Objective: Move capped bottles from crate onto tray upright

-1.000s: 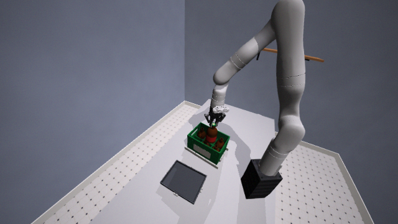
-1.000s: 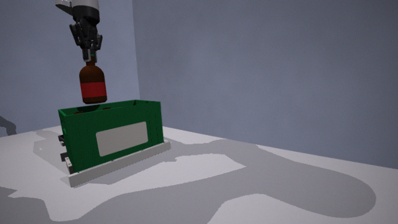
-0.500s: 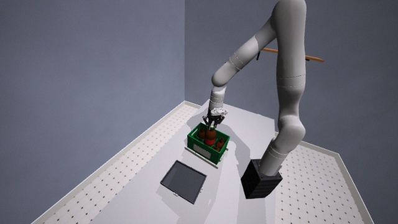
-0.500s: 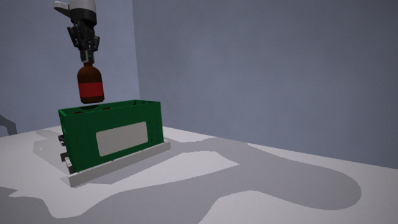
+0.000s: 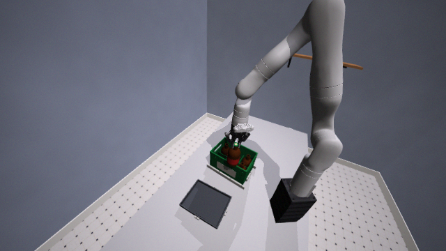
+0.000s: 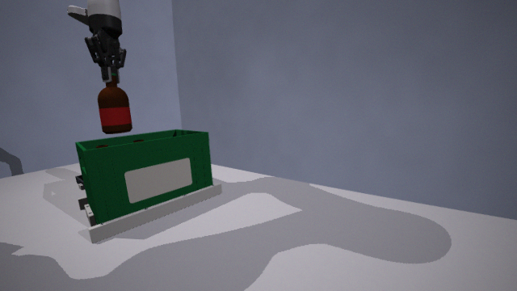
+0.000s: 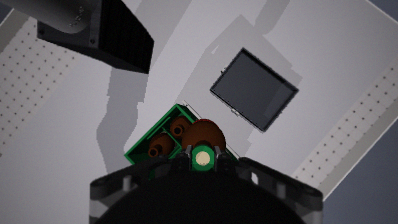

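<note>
My gripper [image 6: 111,73] is shut on the green-capped neck of a brown bottle with a red label [image 6: 115,107]. The bottle hangs upright, clear above the rim of the green crate [image 6: 145,174]. In the top view the held bottle [image 5: 234,155] shows over the crate [image 5: 233,167]. In the wrist view the cap [image 7: 202,158] sits between my fingers, with the crate [image 7: 169,133] below. Two open brown bottles [image 7: 169,139] stand in the crate there. The dark grey tray [image 5: 205,203] lies flat in front of the crate and also shows in the wrist view [image 7: 254,89].
The arm's black base [image 5: 292,205] stands on the table to the right of the tray. The crate rests on a pale strip [image 6: 153,214]. A wooden shelf [image 5: 348,65] hangs on the back wall. Tiled floor [image 5: 122,206] borders the table.
</note>
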Robot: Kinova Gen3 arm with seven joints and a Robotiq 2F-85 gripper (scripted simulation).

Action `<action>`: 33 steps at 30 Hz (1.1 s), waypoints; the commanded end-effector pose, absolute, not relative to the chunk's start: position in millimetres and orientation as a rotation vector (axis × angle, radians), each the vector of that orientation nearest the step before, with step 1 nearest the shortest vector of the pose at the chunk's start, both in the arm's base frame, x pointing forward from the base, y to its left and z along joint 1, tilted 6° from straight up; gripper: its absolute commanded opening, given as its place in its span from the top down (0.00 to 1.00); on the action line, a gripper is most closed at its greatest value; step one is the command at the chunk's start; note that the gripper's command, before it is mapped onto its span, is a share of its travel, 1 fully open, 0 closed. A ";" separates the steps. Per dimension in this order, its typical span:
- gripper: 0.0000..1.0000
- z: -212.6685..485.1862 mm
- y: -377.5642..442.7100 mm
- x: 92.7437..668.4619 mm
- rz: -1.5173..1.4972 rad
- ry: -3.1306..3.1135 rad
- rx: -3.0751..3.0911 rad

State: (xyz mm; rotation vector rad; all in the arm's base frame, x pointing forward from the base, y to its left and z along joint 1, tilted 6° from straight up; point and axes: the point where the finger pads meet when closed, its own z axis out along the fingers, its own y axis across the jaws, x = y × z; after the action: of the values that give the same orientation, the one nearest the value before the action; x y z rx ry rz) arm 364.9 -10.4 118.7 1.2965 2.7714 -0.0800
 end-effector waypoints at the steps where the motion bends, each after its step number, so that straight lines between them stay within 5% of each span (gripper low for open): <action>1: 1.00 118.9 -8.3 365.2 -0.079 2.770 1.295; 33: 1.00 111.1 45.3 362.4 -0.086 2.776 1.279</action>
State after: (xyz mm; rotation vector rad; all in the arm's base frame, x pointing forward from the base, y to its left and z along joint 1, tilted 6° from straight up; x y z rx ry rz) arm 360.2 39.8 111.8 1.2995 2.7735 -0.0835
